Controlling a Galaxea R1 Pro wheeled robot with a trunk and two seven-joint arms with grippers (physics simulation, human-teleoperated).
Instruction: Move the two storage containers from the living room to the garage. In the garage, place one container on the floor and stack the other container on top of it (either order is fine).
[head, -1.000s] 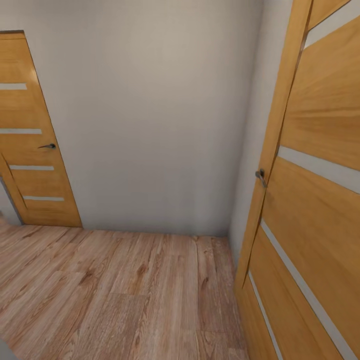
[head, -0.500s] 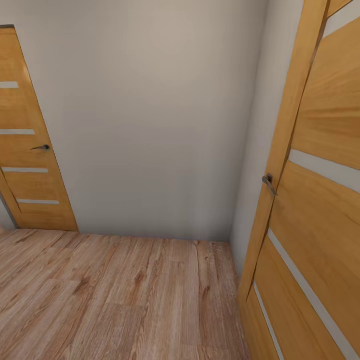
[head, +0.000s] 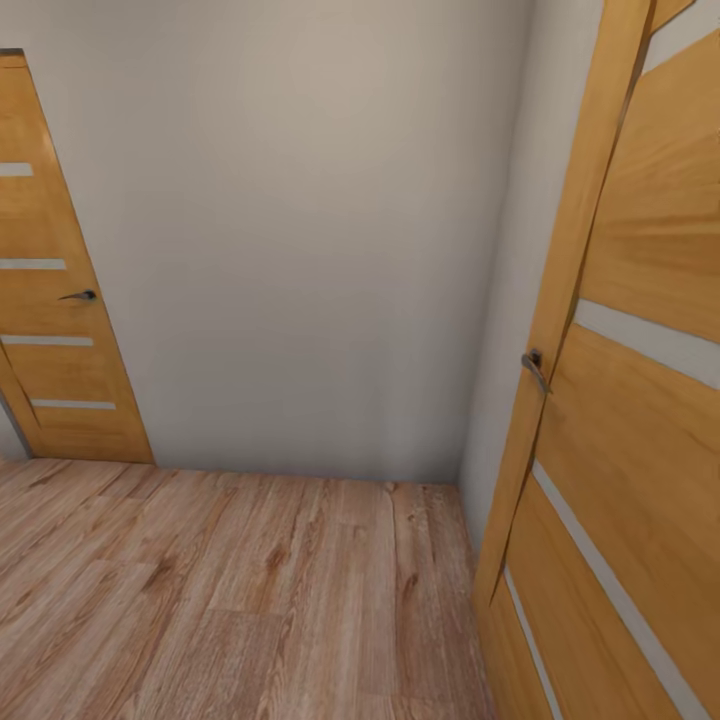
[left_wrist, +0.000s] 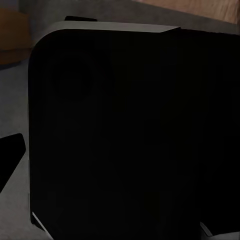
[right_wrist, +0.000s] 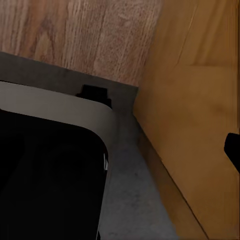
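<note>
Both storage containers are out of view. I am in a hallway with a light wood plank floor (head: 250, 600) and orange doors. In the left wrist view a dark fingertip (left_wrist: 10, 160) of my left gripper pokes in beside my own black body panel (left_wrist: 130, 135). In the right wrist view a dark fingertip (right_wrist: 232, 146) of my right gripper shows at the picture's edge, close to an orange door (right_wrist: 200, 125). Neither view shows how the jaws stand, and nothing is seen held.
A plain grey-white wall (head: 300, 250) closes the hallway straight ahead. An orange door (head: 50, 300) stands at the left. A second orange door (head: 640, 400) with a metal handle (head: 533, 368) stands very close on my right. My base's black panel (right_wrist: 45, 180) sits above the planks.
The whole head picture has shifted: the left door has slid toward the left edge and the wall's foot sits lower, so the camera moved. In the last half second it hardly moved.
</note>
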